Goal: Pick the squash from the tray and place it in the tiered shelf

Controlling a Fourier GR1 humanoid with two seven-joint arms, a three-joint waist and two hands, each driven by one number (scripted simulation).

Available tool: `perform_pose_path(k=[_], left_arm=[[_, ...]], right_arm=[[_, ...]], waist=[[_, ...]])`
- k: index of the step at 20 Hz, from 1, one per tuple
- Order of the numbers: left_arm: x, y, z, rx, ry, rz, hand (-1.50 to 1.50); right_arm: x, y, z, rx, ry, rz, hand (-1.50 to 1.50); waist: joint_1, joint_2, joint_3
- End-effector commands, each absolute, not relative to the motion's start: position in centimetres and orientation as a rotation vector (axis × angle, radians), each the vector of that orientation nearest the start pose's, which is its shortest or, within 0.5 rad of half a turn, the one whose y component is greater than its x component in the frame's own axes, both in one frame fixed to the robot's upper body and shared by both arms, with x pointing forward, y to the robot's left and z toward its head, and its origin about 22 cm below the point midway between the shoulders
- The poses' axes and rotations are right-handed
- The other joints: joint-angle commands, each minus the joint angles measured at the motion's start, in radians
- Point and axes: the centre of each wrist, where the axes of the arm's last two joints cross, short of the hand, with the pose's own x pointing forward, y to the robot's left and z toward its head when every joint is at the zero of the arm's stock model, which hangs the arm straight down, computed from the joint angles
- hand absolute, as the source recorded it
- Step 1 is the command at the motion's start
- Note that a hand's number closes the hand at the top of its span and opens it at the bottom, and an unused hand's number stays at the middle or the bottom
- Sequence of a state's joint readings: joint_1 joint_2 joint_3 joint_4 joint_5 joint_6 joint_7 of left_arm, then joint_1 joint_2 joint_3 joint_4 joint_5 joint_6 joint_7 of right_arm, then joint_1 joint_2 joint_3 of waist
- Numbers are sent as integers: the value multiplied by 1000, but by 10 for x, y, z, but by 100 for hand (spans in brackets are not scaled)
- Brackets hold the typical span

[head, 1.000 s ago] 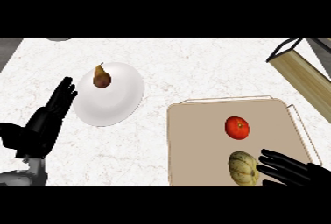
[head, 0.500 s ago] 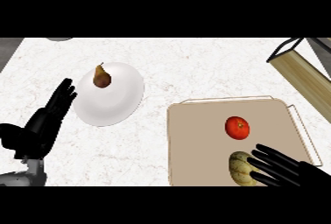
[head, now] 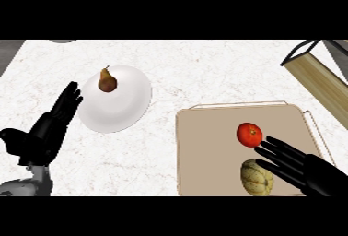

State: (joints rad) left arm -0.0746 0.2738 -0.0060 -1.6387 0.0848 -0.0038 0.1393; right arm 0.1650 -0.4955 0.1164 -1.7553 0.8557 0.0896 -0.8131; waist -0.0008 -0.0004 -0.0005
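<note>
A pale green ribbed squash (head: 255, 177) lies near the front of the beige tray (head: 211, 138), partly covered by my right hand (head: 304, 168). That hand is open, its straight fingers stretched over the squash's right side and pointing toward a red tomato (head: 249, 134) higher on the tray. Part of the wooden tiered shelf (head: 319, 76) with its black frame shows at the upper right edge. My left hand (head: 49, 127) rests open at the left, fingers up.
A white plate (head: 119, 101) holding a brown pear (head: 107, 83) sits left of the tray, close to my left hand. The counter is white marble. A grey object (head: 62, 41) peeks in at the top left.
My right hand has moved up and to the left over the tray, its fingers now crossing the squash and nearing the tomato. The left hand has stayed put.
</note>
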Motion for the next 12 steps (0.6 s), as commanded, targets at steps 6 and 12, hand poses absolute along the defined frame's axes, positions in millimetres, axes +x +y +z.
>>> perform_pose_path(k=[6, 12], left_arm=[[258, 275, 61, 126, -1580, -174, 0], [260, 290, 72, 116, -1569, -175, 0]], right_arm=[[203, -311, 10, -360, -1887, 1641, -150], [220, -276, 11, -340, -1846, 1692, -150]], waist=[[-1, 0, 1], [2, 1, 0]])
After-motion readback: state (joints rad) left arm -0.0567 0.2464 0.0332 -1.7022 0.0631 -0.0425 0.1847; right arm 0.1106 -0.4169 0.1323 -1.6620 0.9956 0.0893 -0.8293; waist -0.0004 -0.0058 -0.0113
